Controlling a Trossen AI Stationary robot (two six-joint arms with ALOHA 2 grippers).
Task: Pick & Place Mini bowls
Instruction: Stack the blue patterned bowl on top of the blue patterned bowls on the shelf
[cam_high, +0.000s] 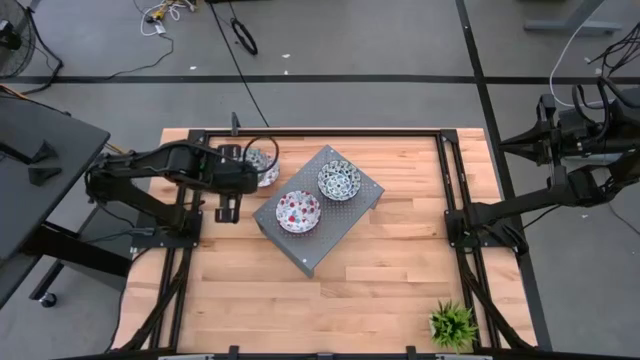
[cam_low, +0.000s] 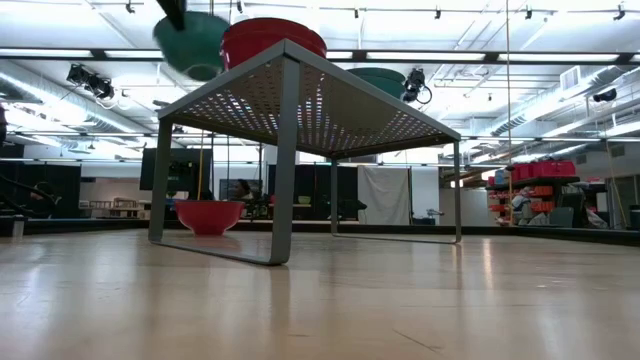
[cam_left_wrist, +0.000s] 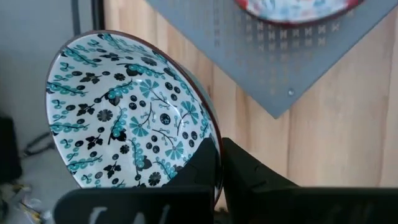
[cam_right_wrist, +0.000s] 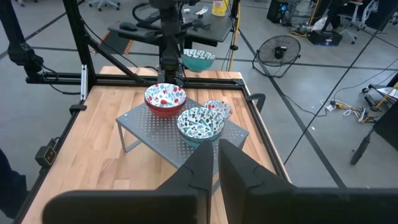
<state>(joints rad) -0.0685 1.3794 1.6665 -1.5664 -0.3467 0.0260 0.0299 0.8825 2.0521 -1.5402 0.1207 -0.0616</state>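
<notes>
A grey perforated stand (cam_high: 318, 215) sits mid-table (cam_high: 400, 290); a potted plant (cam_high: 452, 325) stands at one corner.

Grey floor (cam_high: 360, 40) around my worktop (cam_high: 400, 270), dark tape lines crossing it, loose cables (cam_high: 165, 12) lying about. Black desk (cam_high: 30, 150) at my left. Standing fan (cam_right_wrist: 280, 53) near far corner. Ceiling strip lights (cam_low: 540, 95) bright overhead; red storage bins (cam_low: 535, 170) along far wall.
</notes>
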